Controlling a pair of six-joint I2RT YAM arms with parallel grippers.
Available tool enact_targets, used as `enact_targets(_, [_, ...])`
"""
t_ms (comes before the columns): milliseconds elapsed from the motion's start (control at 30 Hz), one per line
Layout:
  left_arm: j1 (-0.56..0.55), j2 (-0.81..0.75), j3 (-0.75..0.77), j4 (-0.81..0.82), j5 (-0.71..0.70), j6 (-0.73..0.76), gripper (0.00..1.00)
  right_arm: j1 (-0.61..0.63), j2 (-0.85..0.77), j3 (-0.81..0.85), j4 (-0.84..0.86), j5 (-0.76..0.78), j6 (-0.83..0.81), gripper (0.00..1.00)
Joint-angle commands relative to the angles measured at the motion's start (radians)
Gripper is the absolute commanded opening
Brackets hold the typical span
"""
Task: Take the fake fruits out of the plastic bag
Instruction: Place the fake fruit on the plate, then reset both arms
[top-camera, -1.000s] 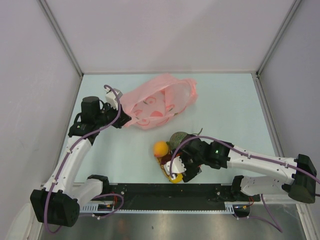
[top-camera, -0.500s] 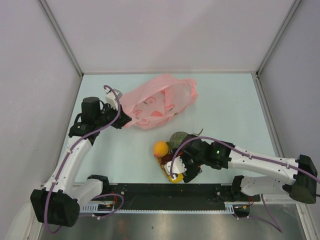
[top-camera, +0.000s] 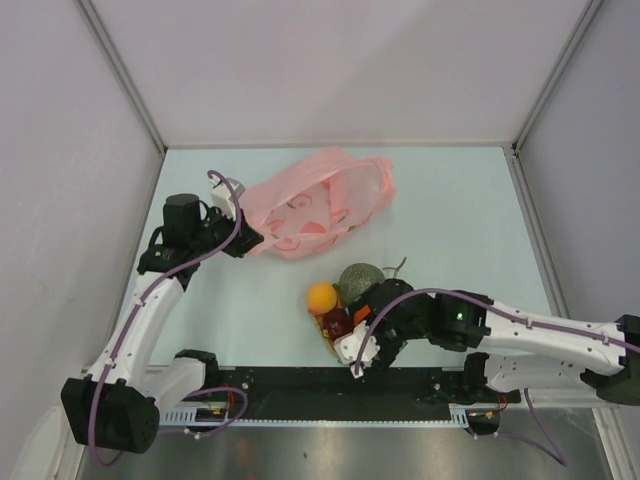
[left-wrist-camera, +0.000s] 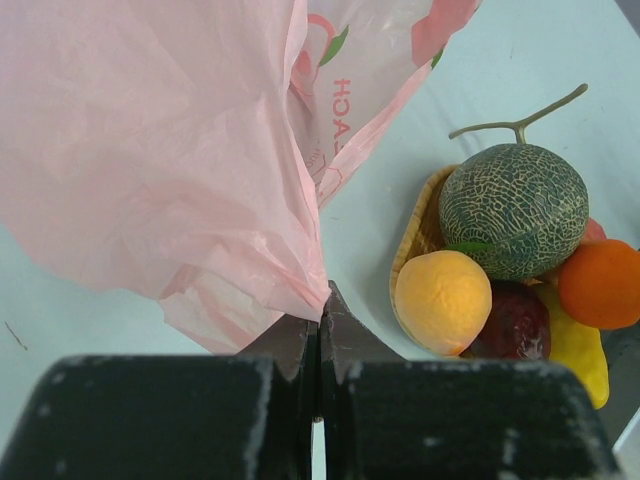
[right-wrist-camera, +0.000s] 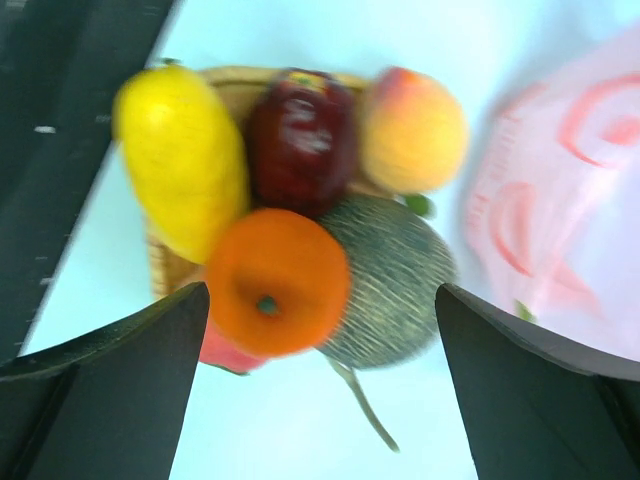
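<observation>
Pink plastic bag (top-camera: 315, 205) lies slack, its edge pinched by the left gripper (left-wrist-camera: 320, 318); a pull might sweep it across the melon (left-wrist-camera: 513, 210). Peach (left-wrist-camera: 443, 302) and orange (left-wrist-camera: 600, 283) crowd the same woven mat (left-wrist-camera: 412, 238), where the wide, empty right gripper (right-wrist-camera: 322, 300) hovering above might scatter them.

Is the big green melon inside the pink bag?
No, the melon sits outside the pink bag, on the woven mat next to the peach.
</observation>
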Motion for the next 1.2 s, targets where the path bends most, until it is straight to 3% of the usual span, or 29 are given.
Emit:
enact_targets(0, [0.008, 0.006, 0.028, 0.022, 0.034, -0.023, 0.0, -0.01, -0.069, 0.043, 0.104, 0.208, 0.039, 1.0])
enact_targets(133, [0.008, 0.009, 0.048, 0.009, 0.037, -0.023, 0.0, -0.149, -0.106, 0.042, 0.243, 0.258, 0.165, 1.0])
enact_targets(267, [0.007, 0.012, 0.094, -0.038, 0.039, 0.002, 0.0, -0.451, -0.095, 0.077, 0.324, 0.196, 0.378, 1.0])
enact_targets(300, [0.005, 0.012, 0.122, -0.047, 0.033, 0.002, 0.01, -0.602, -0.078, 0.092, 0.319, 0.175, 0.43, 1.0])
enact_targets(367, [0.007, 0.012, 0.154, -0.072, 0.02, 0.04, 0.33, -0.75, -0.02, 0.135, 0.285, 0.096, 0.566, 1.0])
enact_targets(400, [0.007, 0.014, 0.186, -0.075, 0.0, 0.048, 0.46, -0.913, -0.001, 0.143, 0.269, 0.064, 0.603, 1.0])
enact_targets(433, [0.007, 0.014, 0.201, -0.08, -0.015, 0.049, 0.81, -0.98, 0.029, 0.149, 0.262, 0.047, 0.677, 0.99])
enact_targets(467, [0.007, 0.017, 0.218, -0.077, -0.032, 0.046, 1.0, -1.054, 0.04, 0.155, 0.258, -0.031, 0.708, 1.0])
enact_targets(500, [0.005, 0.017, 0.25, -0.08, -0.058, 0.048, 1.0, -1.161, 0.051, 0.166, 0.24, -0.064, 0.734, 1.0])
enact_targets(633, [0.008, 0.02, 0.332, -0.107, -0.131, 0.061, 1.0, -1.34, 0.065, 0.175, 0.201, -0.158, 0.855, 1.0])
enact_targets(900, [0.011, -0.163, 0.252, -0.098, -0.499, 0.058, 1.0, -1.367, 0.094, 0.174, 0.056, 0.158, 1.094, 1.0])
enact_targets(1000, [0.018, -0.212, 0.174, -0.123, -0.615, 0.055, 1.0, -1.4, 0.053, 0.128, 0.055, 0.151, 1.104, 1.0])
enact_targets(1167, [0.019, -0.258, 0.019, -0.098, -0.644, 0.011, 1.0, -1.401, 0.011, 0.056, 0.058, 0.103, 1.095, 1.0])
